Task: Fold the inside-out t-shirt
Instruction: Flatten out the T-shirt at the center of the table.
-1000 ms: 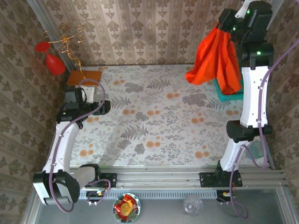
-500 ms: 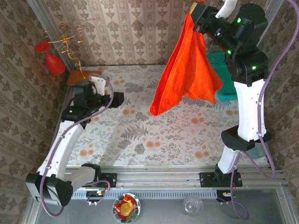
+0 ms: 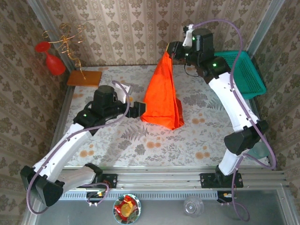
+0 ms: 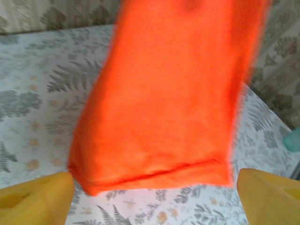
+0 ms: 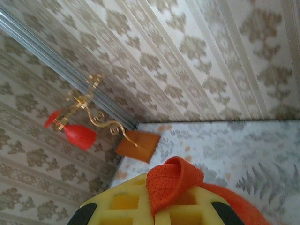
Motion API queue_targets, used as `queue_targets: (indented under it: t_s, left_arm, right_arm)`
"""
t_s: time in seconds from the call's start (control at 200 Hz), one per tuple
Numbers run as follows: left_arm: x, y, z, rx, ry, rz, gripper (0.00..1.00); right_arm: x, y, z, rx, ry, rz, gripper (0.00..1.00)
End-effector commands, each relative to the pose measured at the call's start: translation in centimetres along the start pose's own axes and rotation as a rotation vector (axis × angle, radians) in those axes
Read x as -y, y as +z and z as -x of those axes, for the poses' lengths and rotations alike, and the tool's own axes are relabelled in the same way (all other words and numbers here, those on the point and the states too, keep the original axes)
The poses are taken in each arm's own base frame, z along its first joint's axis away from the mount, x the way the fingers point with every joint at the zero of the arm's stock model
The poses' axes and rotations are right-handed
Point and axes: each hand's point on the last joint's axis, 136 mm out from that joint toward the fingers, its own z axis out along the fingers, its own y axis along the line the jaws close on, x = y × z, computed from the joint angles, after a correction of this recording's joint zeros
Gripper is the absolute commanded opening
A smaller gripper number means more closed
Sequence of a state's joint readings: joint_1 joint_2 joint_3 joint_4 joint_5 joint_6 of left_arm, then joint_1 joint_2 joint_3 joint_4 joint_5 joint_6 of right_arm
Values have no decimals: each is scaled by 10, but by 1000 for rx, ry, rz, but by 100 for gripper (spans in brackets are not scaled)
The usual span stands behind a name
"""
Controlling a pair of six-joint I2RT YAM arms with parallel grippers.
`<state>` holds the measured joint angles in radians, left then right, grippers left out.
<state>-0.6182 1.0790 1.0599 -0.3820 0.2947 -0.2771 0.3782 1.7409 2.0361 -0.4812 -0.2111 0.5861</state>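
Note:
The inside-out t-shirt (image 3: 161, 96), plain bright orange-red, hangs in a long bunch from my right gripper (image 3: 170, 49) above the table's back middle. Its lower edge rests on the flowered tabletop. In the right wrist view the yellow pads (image 5: 122, 202) are shut on a small fold of the t-shirt (image 5: 174, 182). My left gripper (image 3: 136, 109) is well above the table, just left of the hanging cloth. In the left wrist view the t-shirt (image 4: 164, 93) hangs straight ahead, its hem seen between my wide-open left gripper (image 4: 153, 190) fingertips (image 4: 37, 197), untouched.
A teal basket (image 3: 244, 70) sits tilted at the back right. At the back left a red cone ornament (image 3: 54, 63) hangs on a gold stand over an orange board (image 3: 84, 77). A bowl (image 3: 126, 208) and a glass (image 3: 193, 205) sit beyond the front rail.
The right arm swung left from over the basket and lowered the t-shirt until its hem reached the table. The left arm reached right, up to the hanging cloth.

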Motion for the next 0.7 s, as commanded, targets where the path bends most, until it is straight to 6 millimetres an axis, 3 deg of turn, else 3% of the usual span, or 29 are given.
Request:
queue_targets:
  t_s: [0.0, 0.19, 0.395, 0.695]
  left_arm:
    - [-3, 11, -11, -24, -28, 71, 90]
    - [5, 51, -37, -122, -14, 117, 90]
    - [7, 92, -58, -188, -51, 169, 90]
    - [24, 125, -69, -227, -50, 187, 94]
  right_arm:
    - [-34, -5, 14, 68, 15, 127, 0]
    - [-33, 14, -4, 28, 26, 119, 0]
    - [-48, 14, -8, 33, 30, 137, 0]
    - [-72, 6, -8, 48, 26, 170, 0]
